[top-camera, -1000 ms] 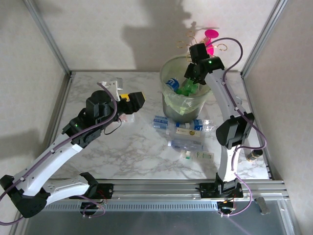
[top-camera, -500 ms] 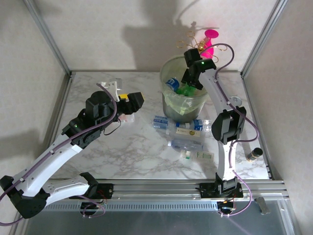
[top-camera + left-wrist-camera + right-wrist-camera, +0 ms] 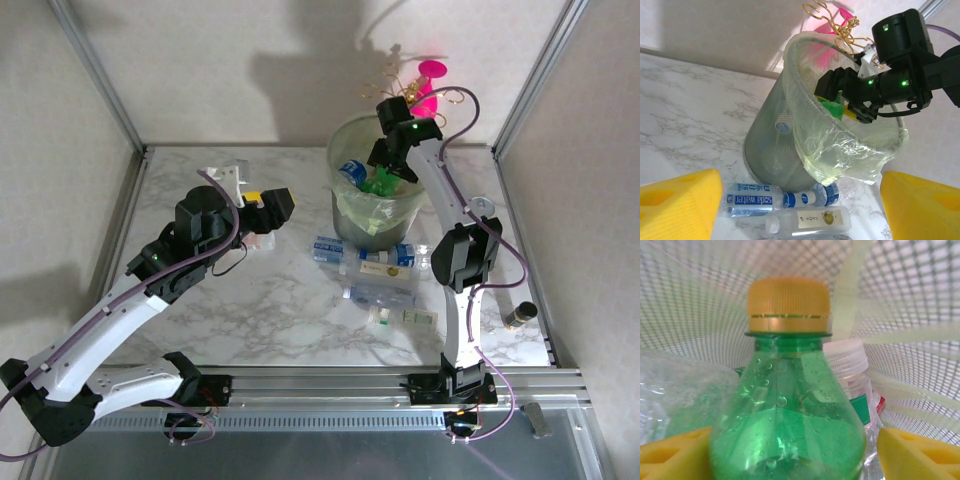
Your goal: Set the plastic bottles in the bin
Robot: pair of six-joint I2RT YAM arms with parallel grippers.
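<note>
1. The bin (image 3: pixel 350 222) stands at the back of the marble table (image 3: pixel 270 300), right of centre. Its yellowish bag liner (image 3: pixel 840 155) folds over the rim and clouds whatever sits behind it.
2. The right gripper (image 3: pixel 388 160) hangs inside the bin's mouth near the far rim, with a green bottle (image 3: pixel 378 183) just under it.
3. In the right wrist view the green bottle (image 3: pixel 787 425), gold-capped, stands between the yellow fingers (image 3: pixel 912 455), and its lower body is cut off by the frame. One finger meets its outline and a sliver of clear bottle shows beside the other. They do not clamp it.
4. A white-capped bottle (image 3: pixel 850 375) is half hidden behind it. The clear shape on the other side is too blurred to name.
5. A blue-labelled bottle (image 3: pixel 352 170) leans at the bin's left inner wall. What lies beneath is hidden.
6. The left gripper (image 3: pixel 272 208) hovers left of the bin, apart from it. Its yellow pads (image 3: pixel 680 200) are spread wide and hold nothing.
7. On the table, just beside the bin's base, lie a soda water bottle (image 3: pixel 750 199) and a blue-capped bottle (image 3: pixel 810 196). In front of them lies a white-labelled bottle (image 3: pixel 812 220).
8. Nearer the arms lies a small bottle (image 3: pixel 405 317), its label unreadable.
9. A small can (image 3: pixel 515 318) stands by the right edge.
10. A pink-and-gold ornament (image 3: pixel 428 85) stands behind the bin, partly covered by the right arm.
</note>
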